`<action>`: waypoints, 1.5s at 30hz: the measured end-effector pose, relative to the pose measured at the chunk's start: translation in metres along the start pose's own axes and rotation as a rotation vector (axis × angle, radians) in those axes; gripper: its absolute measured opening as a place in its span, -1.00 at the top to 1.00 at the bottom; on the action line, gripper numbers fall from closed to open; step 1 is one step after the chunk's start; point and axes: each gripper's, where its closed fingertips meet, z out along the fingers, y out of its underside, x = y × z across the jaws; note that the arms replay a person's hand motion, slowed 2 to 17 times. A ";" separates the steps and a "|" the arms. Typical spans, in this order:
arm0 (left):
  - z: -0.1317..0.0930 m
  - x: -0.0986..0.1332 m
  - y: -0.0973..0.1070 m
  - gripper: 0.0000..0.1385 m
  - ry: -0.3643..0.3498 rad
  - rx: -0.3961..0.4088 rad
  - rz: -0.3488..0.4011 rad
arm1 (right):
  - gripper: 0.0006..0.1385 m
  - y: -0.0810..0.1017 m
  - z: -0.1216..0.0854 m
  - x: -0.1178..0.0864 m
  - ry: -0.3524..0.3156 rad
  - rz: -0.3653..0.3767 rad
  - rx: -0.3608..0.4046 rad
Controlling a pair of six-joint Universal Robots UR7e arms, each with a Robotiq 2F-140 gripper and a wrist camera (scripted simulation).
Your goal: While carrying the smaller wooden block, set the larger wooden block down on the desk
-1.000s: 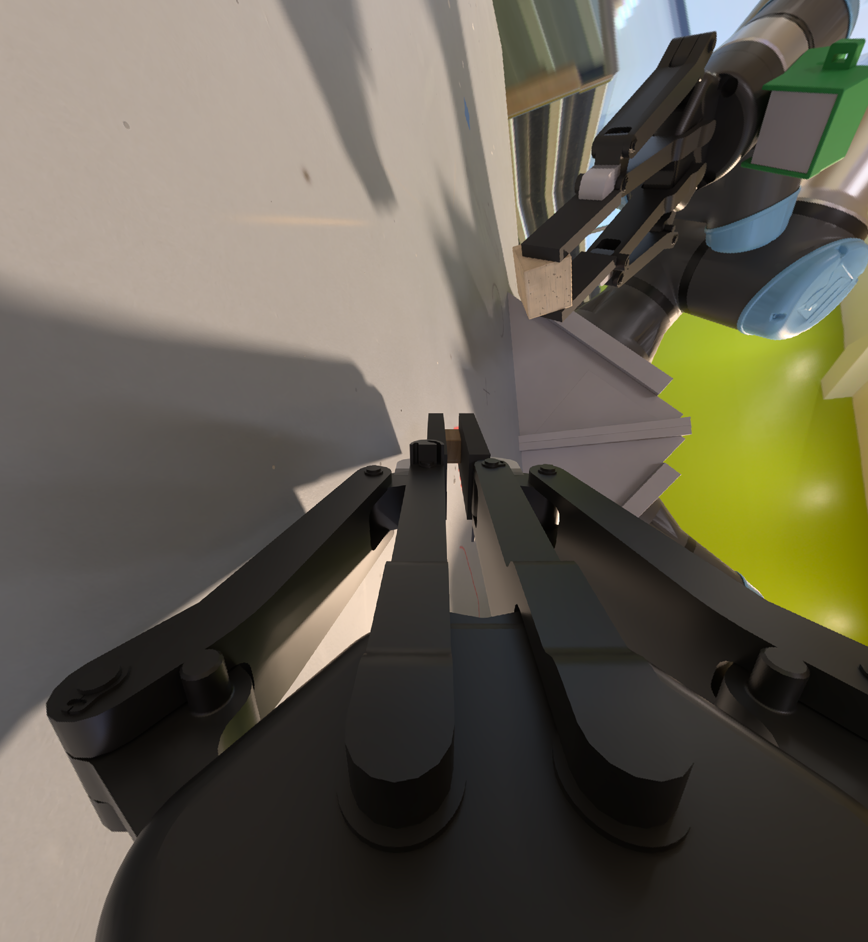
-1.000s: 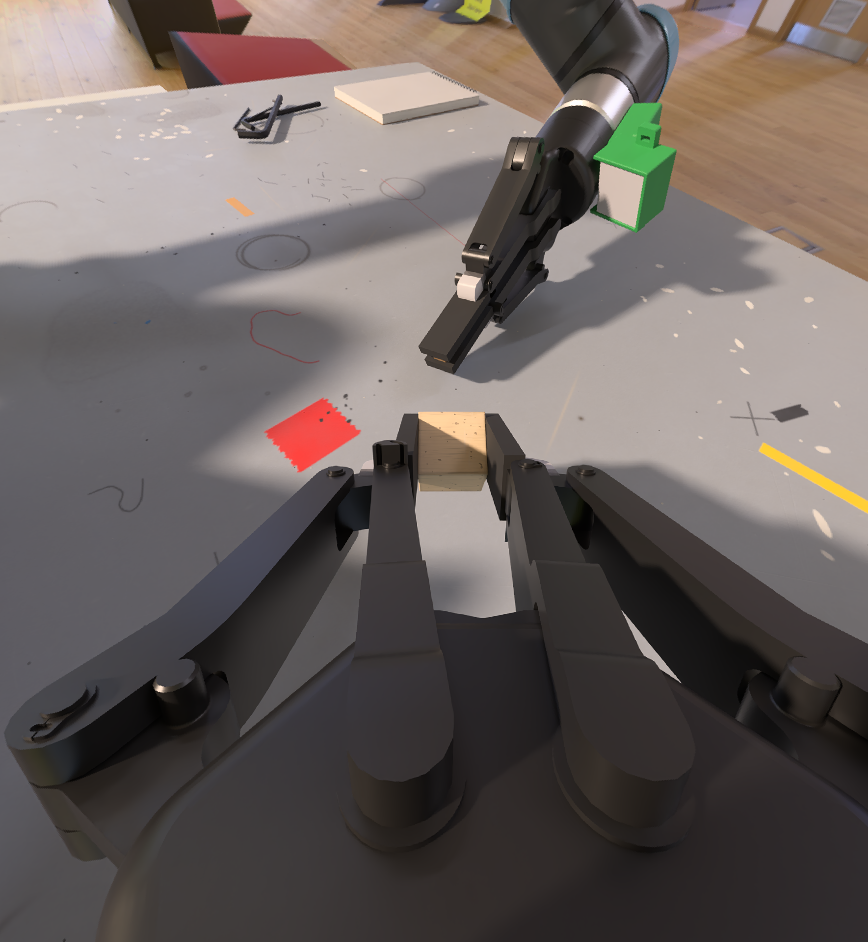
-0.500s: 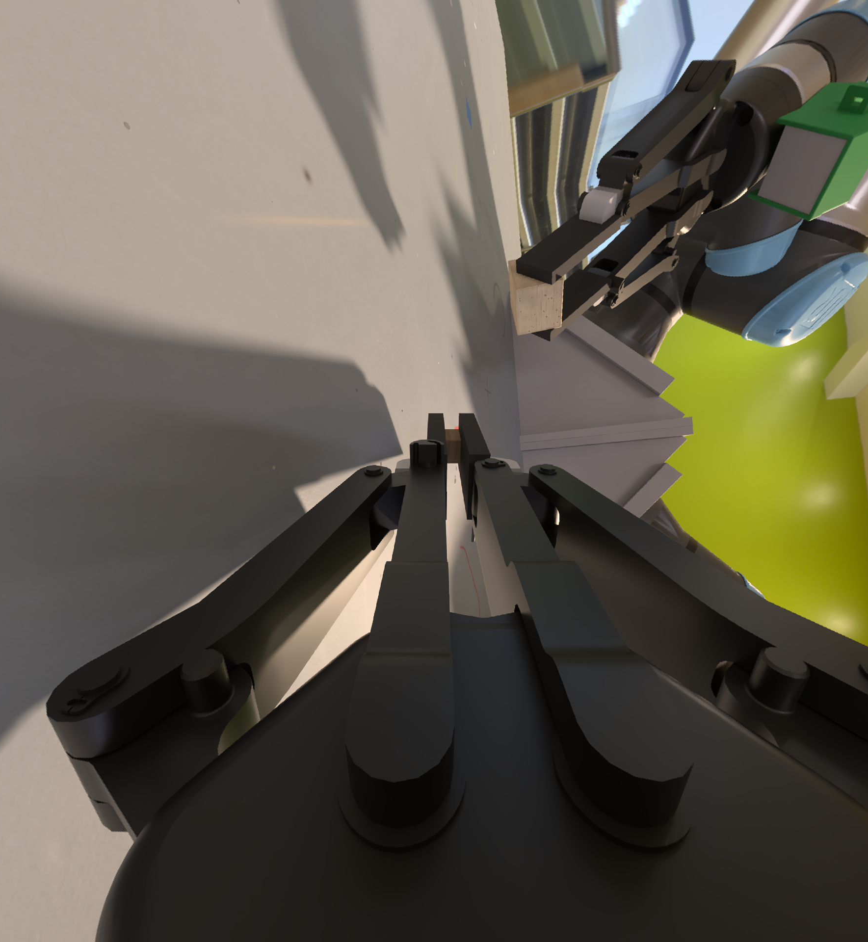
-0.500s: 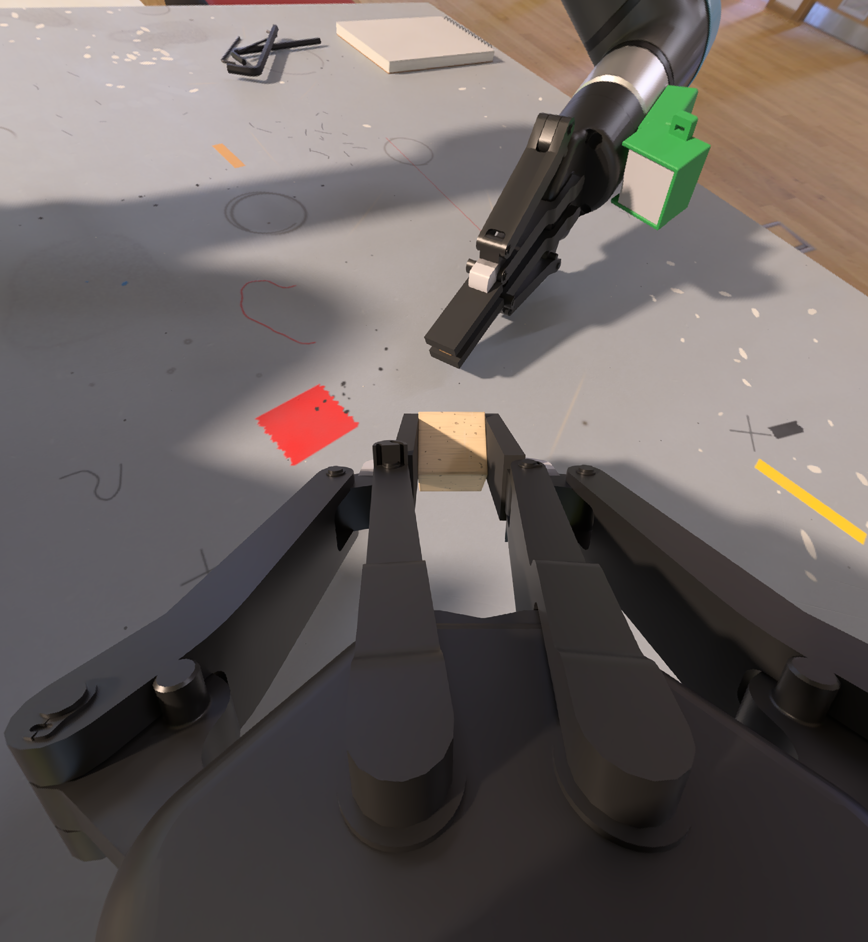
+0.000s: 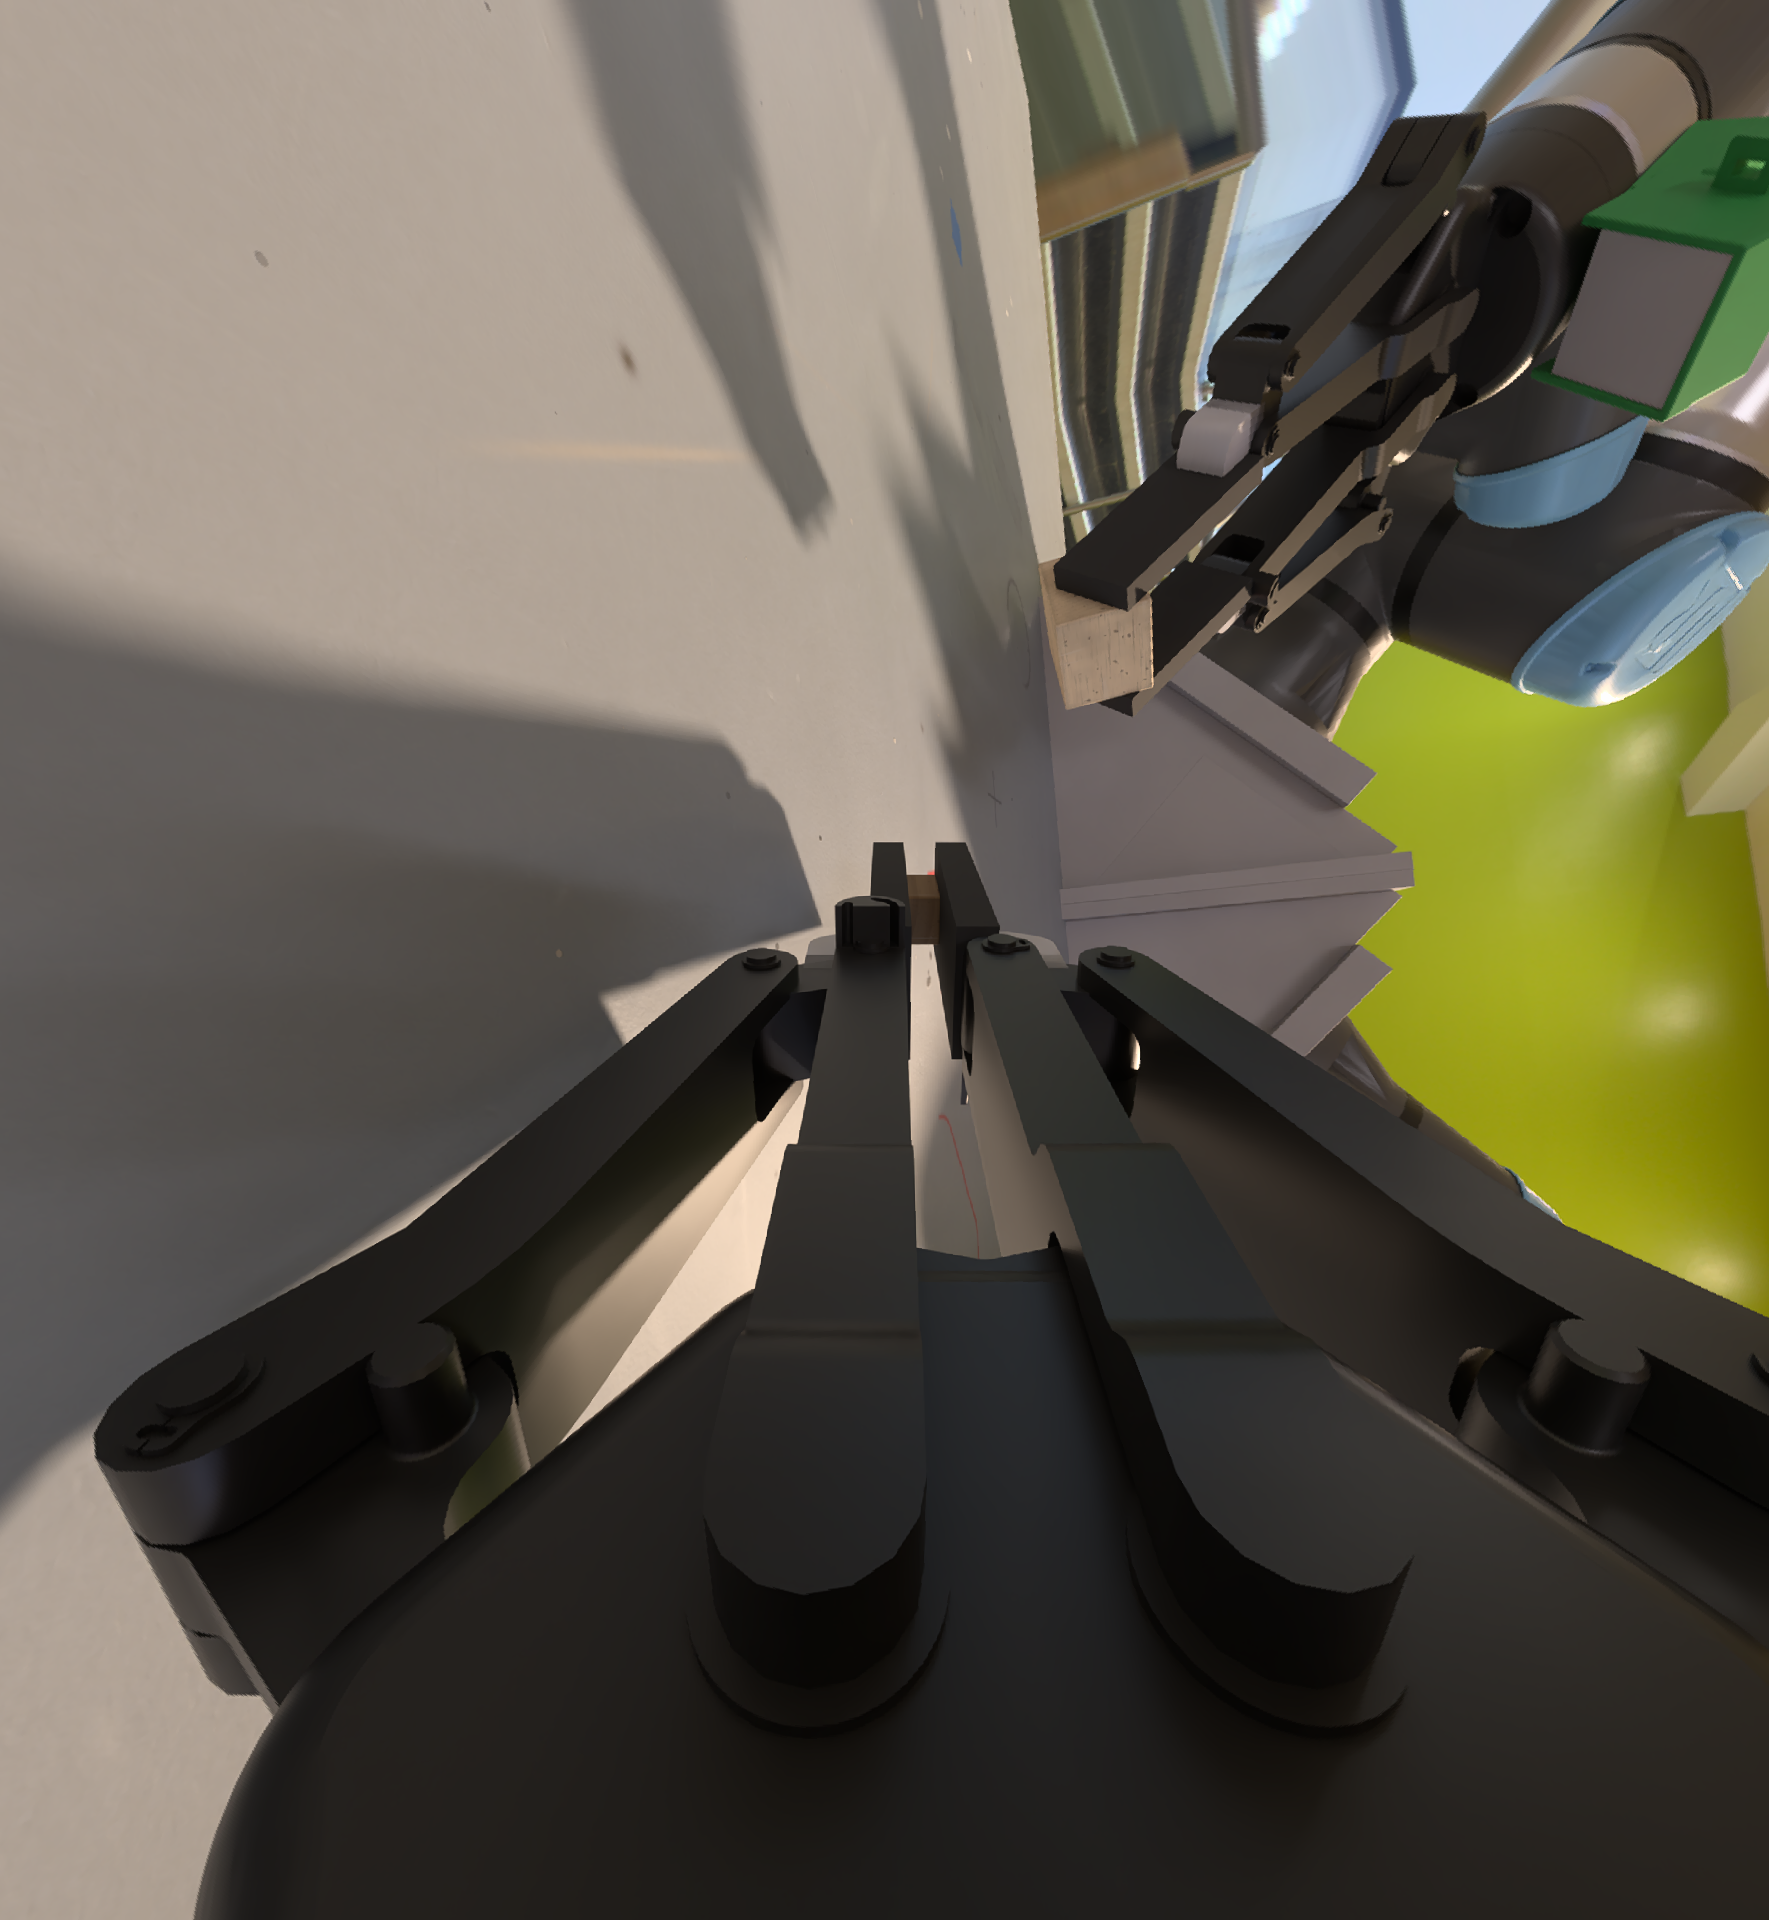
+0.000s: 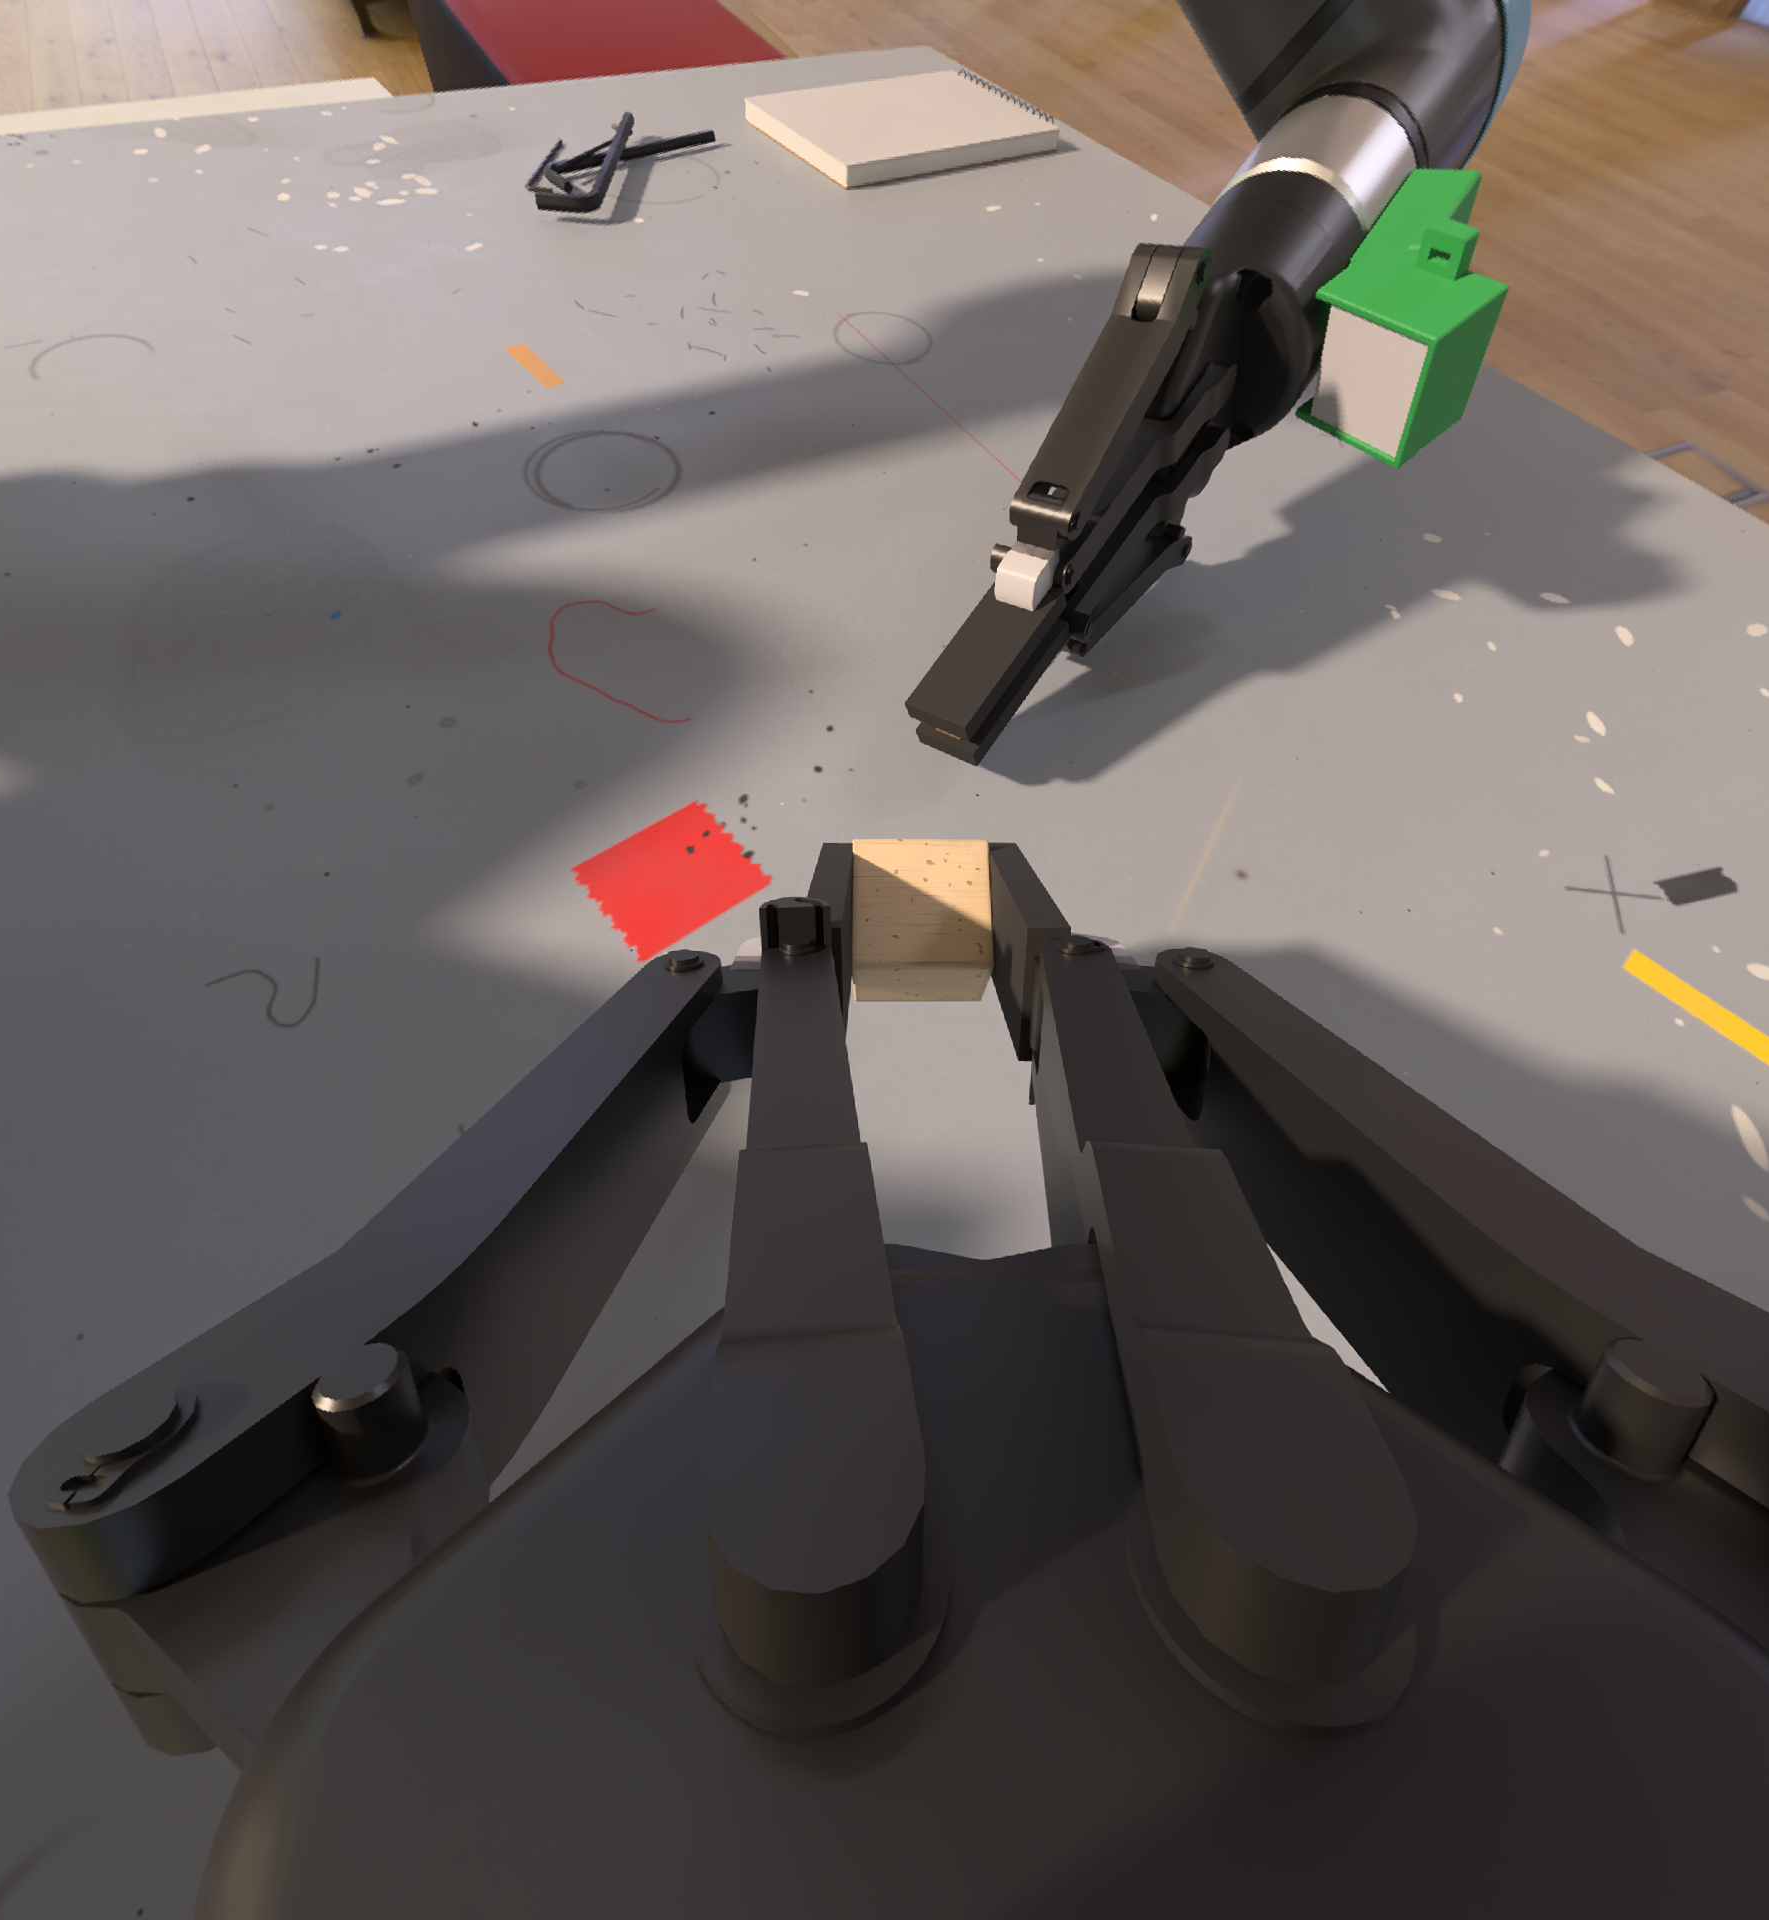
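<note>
My right gripper (image 6: 921, 894) is shut on the larger wooden block (image 6: 919, 920), a pale cube held just above the grey desk (image 6: 236, 727). The same block (image 5: 1103, 649) and gripper (image 5: 1119, 613) show at the upper right of the left wrist view. My left gripper (image 5: 921, 883) is shut on the smaller wooden block (image 5: 924, 906), a thin brown piece between its fingertips. In the right wrist view the left gripper (image 6: 947, 732) hangs close above the desk, ahead and to the right of the larger block; the small block shows only as a sliver there.
A red patch (image 6: 667, 878) lies on the desk left of the larger block. A white notebook (image 6: 901, 125) and black hex keys (image 6: 599, 166) lie at the far edge. A yellow stripe (image 6: 1732, 1034) marks the right side. Green housings (image 6: 1410, 322) sit on both wrists.
My right gripper with the larger block has shifted a little relative to the left gripper. The left gripper holds still with the smaller block.
</note>
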 end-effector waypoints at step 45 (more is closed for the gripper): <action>0.000 0.000 0.000 0.88 0.007 -0.002 0.003 | 0.52 0.008 -0.004 0.003 0.012 -0.024 -0.003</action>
